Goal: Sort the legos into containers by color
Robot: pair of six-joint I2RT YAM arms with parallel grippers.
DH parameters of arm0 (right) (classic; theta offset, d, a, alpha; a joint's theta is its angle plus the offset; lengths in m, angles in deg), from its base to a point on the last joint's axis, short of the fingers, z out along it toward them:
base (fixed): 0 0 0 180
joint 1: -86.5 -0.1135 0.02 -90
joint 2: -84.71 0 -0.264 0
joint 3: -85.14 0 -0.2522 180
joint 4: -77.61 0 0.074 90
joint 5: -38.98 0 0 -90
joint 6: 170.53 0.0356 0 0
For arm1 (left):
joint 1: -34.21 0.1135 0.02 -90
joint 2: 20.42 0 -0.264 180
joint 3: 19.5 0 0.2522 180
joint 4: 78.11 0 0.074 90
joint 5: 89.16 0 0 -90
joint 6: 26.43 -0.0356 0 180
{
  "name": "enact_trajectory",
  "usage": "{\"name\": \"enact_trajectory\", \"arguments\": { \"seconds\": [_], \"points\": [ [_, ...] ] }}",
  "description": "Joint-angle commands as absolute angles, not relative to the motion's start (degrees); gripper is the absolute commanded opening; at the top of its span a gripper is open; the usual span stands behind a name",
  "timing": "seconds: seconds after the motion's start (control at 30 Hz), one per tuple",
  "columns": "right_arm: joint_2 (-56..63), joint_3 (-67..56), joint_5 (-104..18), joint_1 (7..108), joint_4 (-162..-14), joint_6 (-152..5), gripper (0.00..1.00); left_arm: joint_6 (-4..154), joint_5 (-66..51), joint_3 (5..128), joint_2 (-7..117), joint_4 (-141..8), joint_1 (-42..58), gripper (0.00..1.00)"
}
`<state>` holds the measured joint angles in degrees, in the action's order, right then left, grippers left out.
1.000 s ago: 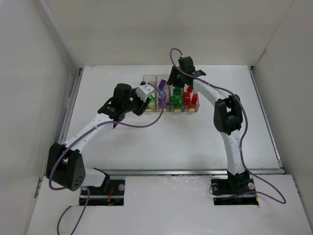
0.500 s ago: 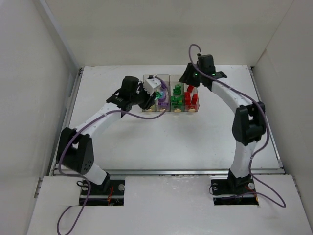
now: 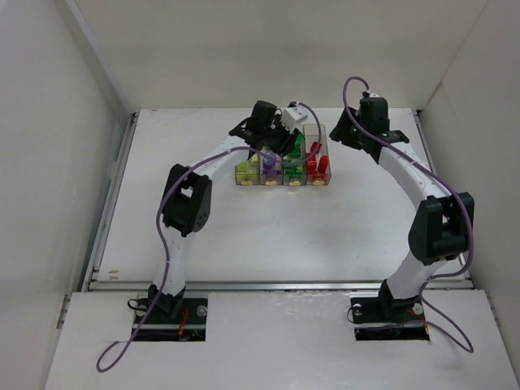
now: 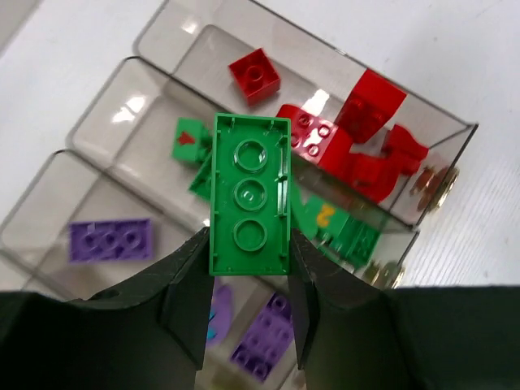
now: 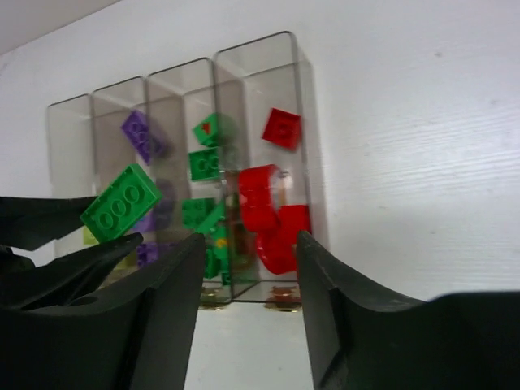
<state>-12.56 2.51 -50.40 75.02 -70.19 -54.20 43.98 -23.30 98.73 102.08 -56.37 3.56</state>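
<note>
- White table point(image 3: 268, 236), boxed in by plain white walls point(image 3: 244, 49).
- Containers point(image 5: 260, 81) at far centre; legos point(image 5: 268, 219) lie inside, sorted red, green, purple, pale yellow-green.
- Left gripper point(image 4: 248, 244) pinches a green brick point(image 4: 249, 195) above the green and red bins.
- Right gripper point(image 5: 248, 244): jaws spread, empty.
- Since a second ago, the left arm swung right along the row and the right arm pulled off to the right.
</note>
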Motion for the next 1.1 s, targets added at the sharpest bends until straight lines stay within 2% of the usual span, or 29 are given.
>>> {"name": "enact_trajectory", "arguments": {
  "seconds": [0.0, 0.2, 0.3, 0.4, 0.63, 1.07],
  "points": [
    [-8.5, 1.3, -52.6, 78.0, -70.4, -55.0, 0.56, 49.8, -24.6, 105.0, 106.3, -56.5, 1.9, 0.00],
    [-7.8, 1.9, -52.1, 80.3, -68.7, -57.9, 0.56, 53.2, -21.1, 108.3, 110.8, -57.1, 0.1, 0.00],
    [-7.3, 2.4, -51.5, 80.8, -68.7, -59.7, 0.56, 55.0, -21.1, 108.3, 111.9, -57.7, 0.1, 0.06],
    [-7.3, 3.9, -51.5, 80.8, -68.1, -61.9, 0.56, 59.2, -21.1, 106.6, 110.5, -59.3, 0.1, 0.00],
    [-7.8, 3.9, -47.4, 80.8, -68.6, -61.9, 0.57, 76.4, -28.3, 103.1, 108.8, -65.7, 2.0, 0.00],
    [-8.9, 4.4, -45.8, 80.8, -69.1, -63.5, 0.57, 88.3, -24.6, 100.5, 109.4, -71.9, 3.8, 0.01]
  ]
}}
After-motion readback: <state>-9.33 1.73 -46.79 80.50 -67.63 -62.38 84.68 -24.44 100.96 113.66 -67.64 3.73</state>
